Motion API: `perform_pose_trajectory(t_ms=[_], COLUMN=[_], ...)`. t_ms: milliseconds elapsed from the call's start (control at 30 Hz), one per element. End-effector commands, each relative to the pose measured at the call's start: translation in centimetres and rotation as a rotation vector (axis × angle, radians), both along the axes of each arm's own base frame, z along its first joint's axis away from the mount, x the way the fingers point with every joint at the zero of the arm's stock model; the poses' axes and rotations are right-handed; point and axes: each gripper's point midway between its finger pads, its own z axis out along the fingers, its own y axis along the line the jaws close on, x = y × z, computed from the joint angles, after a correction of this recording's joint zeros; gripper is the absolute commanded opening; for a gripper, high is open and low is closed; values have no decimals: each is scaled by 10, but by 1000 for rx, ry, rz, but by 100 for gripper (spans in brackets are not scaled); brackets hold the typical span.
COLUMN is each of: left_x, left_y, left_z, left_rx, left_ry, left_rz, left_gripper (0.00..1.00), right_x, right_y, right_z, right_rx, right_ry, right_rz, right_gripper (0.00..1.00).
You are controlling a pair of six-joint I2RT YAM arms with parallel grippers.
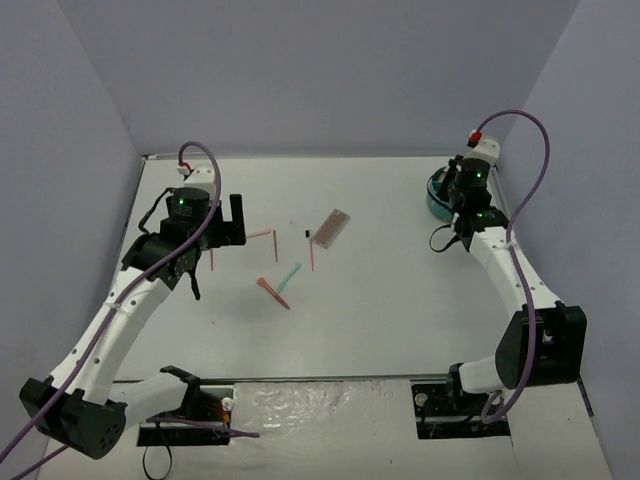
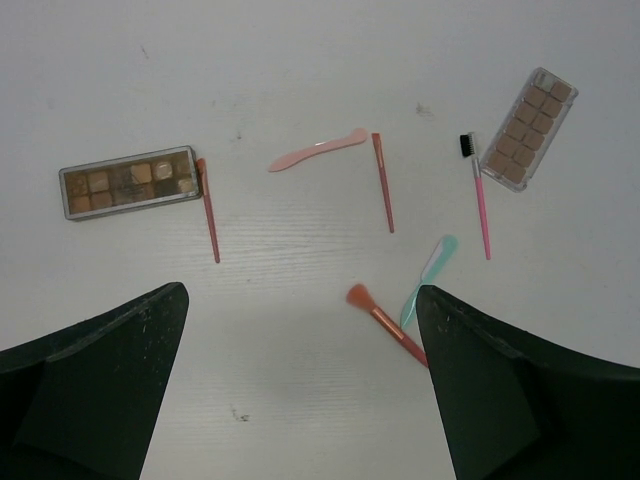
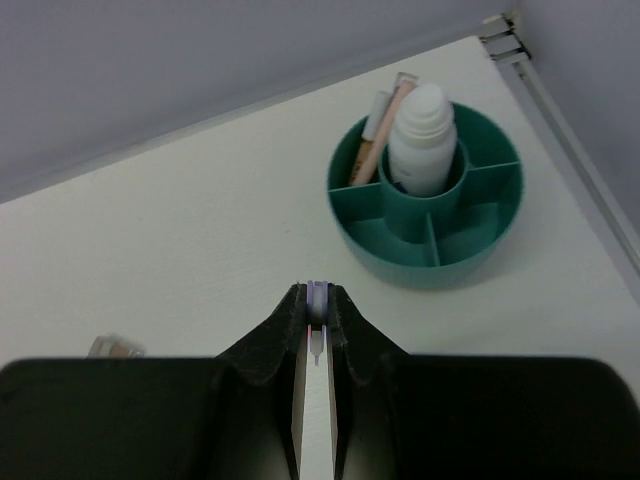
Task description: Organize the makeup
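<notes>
My left gripper (image 2: 300,385) is open and empty, hovering above the table (image 2: 300,60); in the top view it (image 1: 228,222) is at the left. Below it lie two brown palettes (image 2: 130,182) (image 2: 527,130), a pink spatula (image 2: 318,152), two red sticks (image 2: 209,212) (image 2: 383,182), a pink brush with a black head (image 2: 479,195), a mint applicator (image 2: 428,272) and an orange brush (image 2: 383,320). My right gripper (image 3: 317,292) is shut on a small lilac applicator (image 3: 317,303), just short of the tub.
A teal round compartmented tub (image 3: 480,250) stands at the far right corner (image 1: 436,203). It holds a white bottle (image 3: 421,140) in its middle and a pinkish stick (image 3: 378,135) in a back compartment. The table's right edge rail (image 3: 570,150) runs close beside it.
</notes>
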Motion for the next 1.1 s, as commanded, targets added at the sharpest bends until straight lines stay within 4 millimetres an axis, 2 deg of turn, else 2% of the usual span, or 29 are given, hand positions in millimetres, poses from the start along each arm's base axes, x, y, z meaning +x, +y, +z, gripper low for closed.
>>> perform_pose_trajectory(t_ms=[0,100,167,267,467,867,1067], left_x=[-1,0,-1,-4,-5,-5,-4], left_y=[21,26,32,37,41,42,41], left_z=[1,-11,-14,-17,-18,-21,-23], left_rx=[9,-6,1,15,31,38,39], left_ry=[-39,-16,-7,-2,-2,6,14], left_rz=[51,59,82,96,108,112,109], left_gripper=[97,97,97,97,97,97,97], right_x=[24,33,40,51,68,81,90], right_y=[-54,-63,-77,-85,-88,-81,-83], right_z=[27,23,15,8,2,30,18], right_rx=[-37,-58,-80,-101,-113,-119,-135], right_ry=[-84,-81,-66,-62,-86,-155,-120], right_rz=[-164,-180,-205,-217,-214,-178,-177], right_gripper=[0,0,0,0,0,0,0])
